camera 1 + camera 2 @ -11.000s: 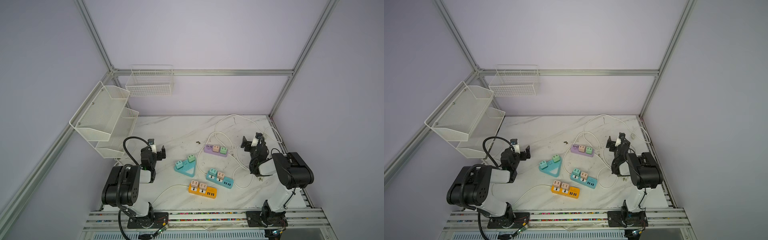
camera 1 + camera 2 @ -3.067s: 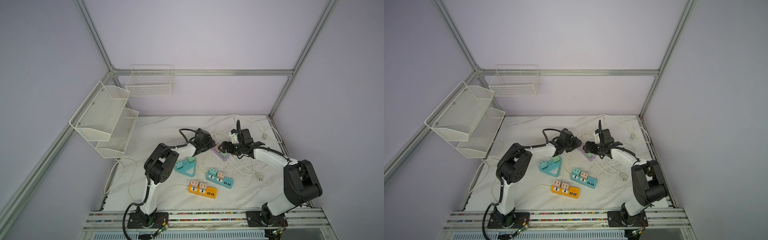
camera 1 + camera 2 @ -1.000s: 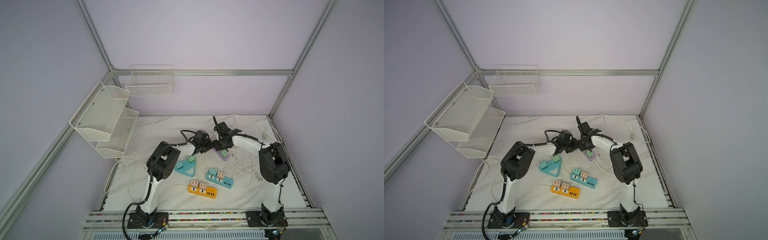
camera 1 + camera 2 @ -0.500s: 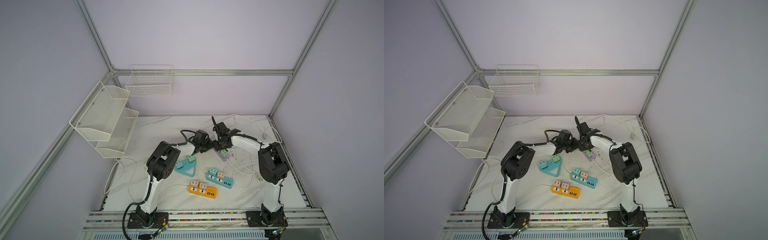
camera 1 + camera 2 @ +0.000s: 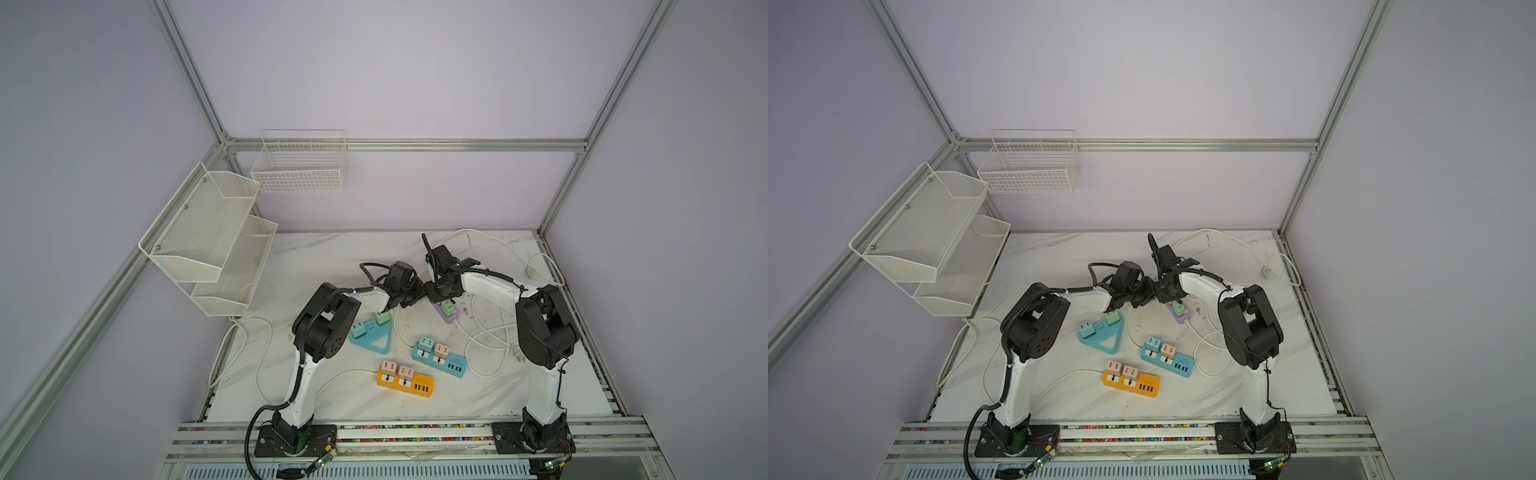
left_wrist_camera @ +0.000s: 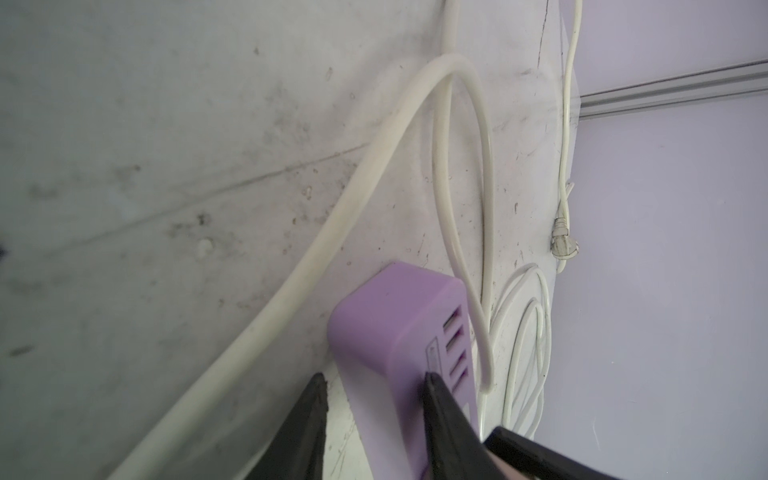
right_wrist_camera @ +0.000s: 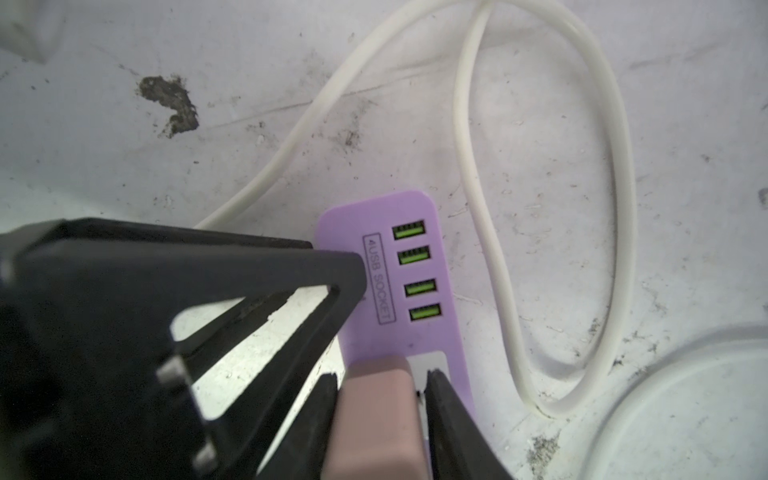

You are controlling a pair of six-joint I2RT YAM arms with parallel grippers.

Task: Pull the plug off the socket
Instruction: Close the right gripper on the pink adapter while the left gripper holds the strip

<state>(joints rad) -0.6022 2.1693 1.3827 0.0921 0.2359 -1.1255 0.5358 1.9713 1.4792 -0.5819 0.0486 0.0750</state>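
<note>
The purple power strip (image 5: 451, 319) lies near the middle of the counter (image 5: 332, 266), a little toward 2 o'clock, and runs from 10 to 4 o'clock. Both arms meet at its 10 o'clock end. The right gripper (image 7: 382, 374) has its fingers clenched on the sides of the pink plug (image 7: 374, 415), which is seated in the strip. The left gripper (image 6: 372, 376) straddles the strip with one finger on its top face; I cannot tell whether it clamps. A green plug (image 5: 447, 307) sits toward the 4 o'clock end.
</note>
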